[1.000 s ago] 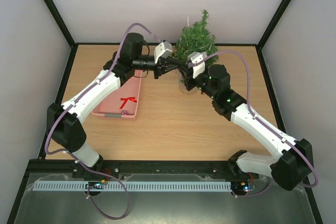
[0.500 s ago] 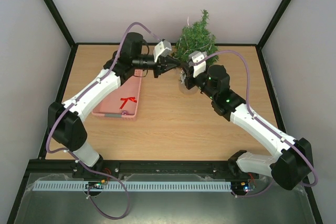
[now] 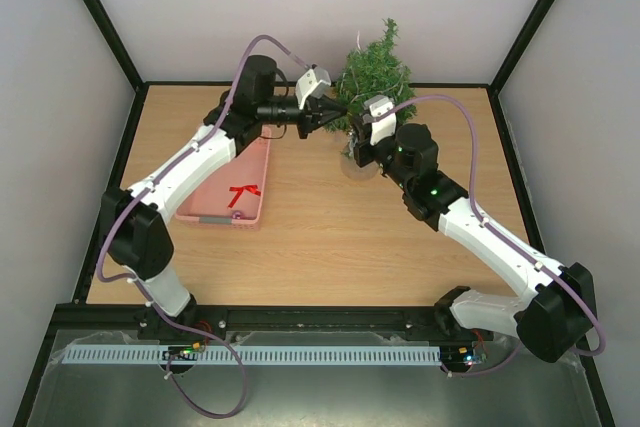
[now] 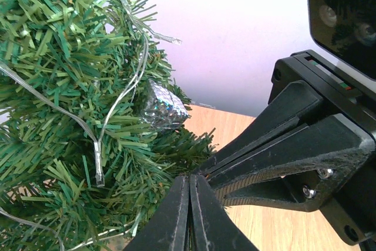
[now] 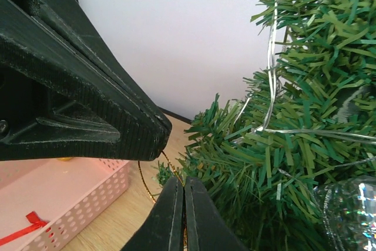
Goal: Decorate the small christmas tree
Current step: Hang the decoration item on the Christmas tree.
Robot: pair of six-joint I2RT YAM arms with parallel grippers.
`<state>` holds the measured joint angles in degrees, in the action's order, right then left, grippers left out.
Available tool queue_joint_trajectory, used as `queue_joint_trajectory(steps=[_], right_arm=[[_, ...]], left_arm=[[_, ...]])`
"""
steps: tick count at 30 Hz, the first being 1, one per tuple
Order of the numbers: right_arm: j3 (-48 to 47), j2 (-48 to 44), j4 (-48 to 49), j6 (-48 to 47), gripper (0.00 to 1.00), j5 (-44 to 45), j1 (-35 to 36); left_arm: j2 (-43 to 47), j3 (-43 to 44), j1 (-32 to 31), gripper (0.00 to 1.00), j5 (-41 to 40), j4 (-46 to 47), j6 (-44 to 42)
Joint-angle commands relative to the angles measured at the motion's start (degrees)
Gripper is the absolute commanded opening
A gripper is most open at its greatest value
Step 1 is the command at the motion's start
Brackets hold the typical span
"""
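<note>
The small christmas tree stands at the back of the table on a round pale base, wound with a clear light string and carrying a silver faceted bauble. My left gripper and right gripper meet tip to tip at its lower left branches. A thin gold thread loop runs from under the left gripper's tip into the right gripper. Both are shut on that loop. What hangs from the thread is hidden.
A pink plastic basket lies left of the tree under the left arm, with a red bow inside. The back wall is close behind the tree. The black cage posts stand at the table's corners.
The right gripper has closed onto the gold thread. The left gripper has shifted right and slightly up, closer to the tree's branches.
</note>
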<state>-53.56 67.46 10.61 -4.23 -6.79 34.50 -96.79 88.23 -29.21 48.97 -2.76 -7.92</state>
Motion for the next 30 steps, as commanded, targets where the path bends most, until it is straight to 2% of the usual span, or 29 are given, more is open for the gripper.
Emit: queue_joint_trajectory(steps=[1, 17, 30], right_arm=[[0.06, 0.18, 2.91, 0.98, 0.02, 2.48, -0.05], [-0.52, 0.86, 2.75, 1.63, 0.02, 2.35, -0.05], [-0.49, 1.17, 2.98, 1.24, 0.02, 4.74, -0.05]], left_arm=[[-0.99, 2.43, 0.3, 0.02, -0.65, 2.71, 1.16], [-3.28, 4.82, 0.65, 0.02, 0.07, -2.42, 1.57], [-5.11, 4.76, 0.65, 0.02, -0.87, 0.73, 2.95]])
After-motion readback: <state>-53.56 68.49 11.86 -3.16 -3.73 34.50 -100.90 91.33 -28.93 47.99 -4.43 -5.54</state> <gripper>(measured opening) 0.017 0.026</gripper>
